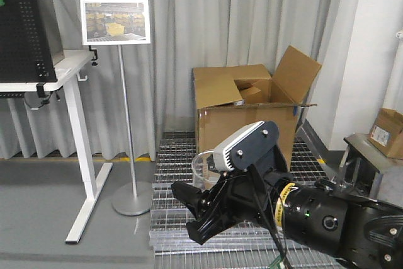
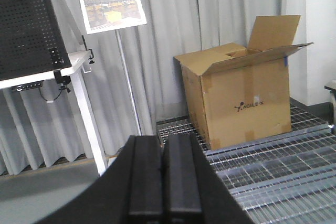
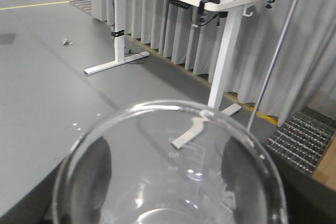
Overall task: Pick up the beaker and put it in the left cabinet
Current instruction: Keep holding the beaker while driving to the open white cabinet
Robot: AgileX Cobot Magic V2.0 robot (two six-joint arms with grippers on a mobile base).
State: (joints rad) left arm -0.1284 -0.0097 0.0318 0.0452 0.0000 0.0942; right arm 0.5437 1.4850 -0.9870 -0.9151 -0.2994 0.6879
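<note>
R gripper (image 1: 189,213) grips beaker (image 3: 173,182) w/ printed marks; L gripper (image 2: 163,150) fingers pressed together; box (image 2: 247,98) reads "AGILE·X".

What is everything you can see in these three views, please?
Beaker: one, clear glass, held close before the right wrist camera.
Floor grating: metal, centre floor.
Large cardboard box: one, brown, flaps open, on the grating.
Small cardboard box: one, brown, far right.
Desk: one, white, left, carrying a black pegboard.
Sign stand: one, silver pole, beside the desk.
Curtains: grey, along the back.
Left cabinet: not in view.
Left gripper: one, black, shut, empty.
Right gripper: one, black, shut on the beaker.
</note>
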